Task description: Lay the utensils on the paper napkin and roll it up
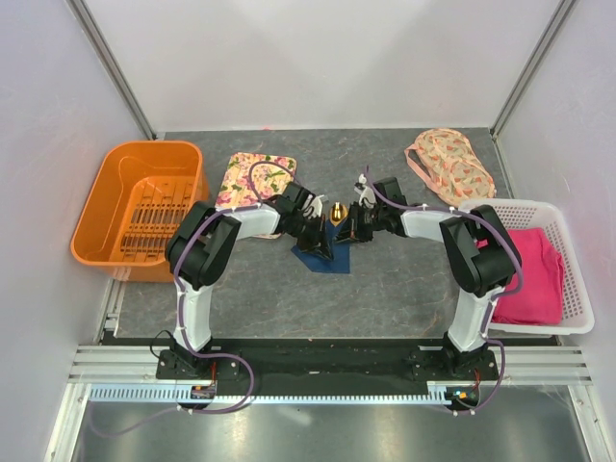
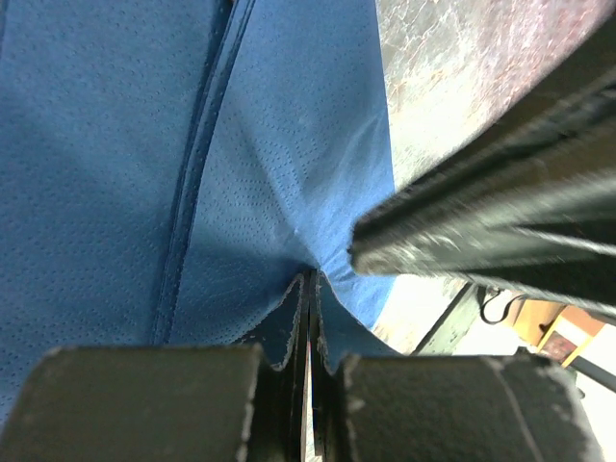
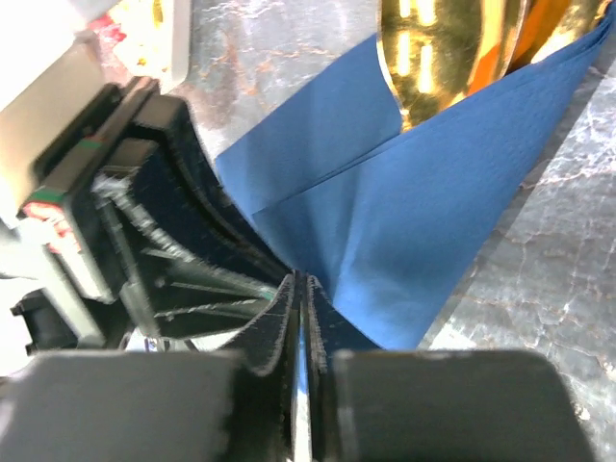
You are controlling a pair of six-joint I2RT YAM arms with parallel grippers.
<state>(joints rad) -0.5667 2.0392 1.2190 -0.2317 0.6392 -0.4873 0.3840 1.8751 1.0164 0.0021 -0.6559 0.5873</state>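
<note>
Grey marbled tabletop (image 1: 385, 289) lay beneath both arms, which reached inward with wrists tipped down. At mid-table the left gripper (image 2: 310, 289) and right gripper (image 3: 300, 289) each clamped the navy paper napkin (image 1: 325, 258), a gold spoon (image 3: 448, 58) poking out.

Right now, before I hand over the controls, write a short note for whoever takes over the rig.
Left gripper: shut on an edge of the paper napkin.
Right gripper: shut on the same napkin, close beside the left one.
Utensils: the gold spoon has its bowl poking out of the napkin's far end; any others are hidden.
Done: spoon laid on the napkin, napkin partly folded over it.
Left: finish the roll, then release.
</note>
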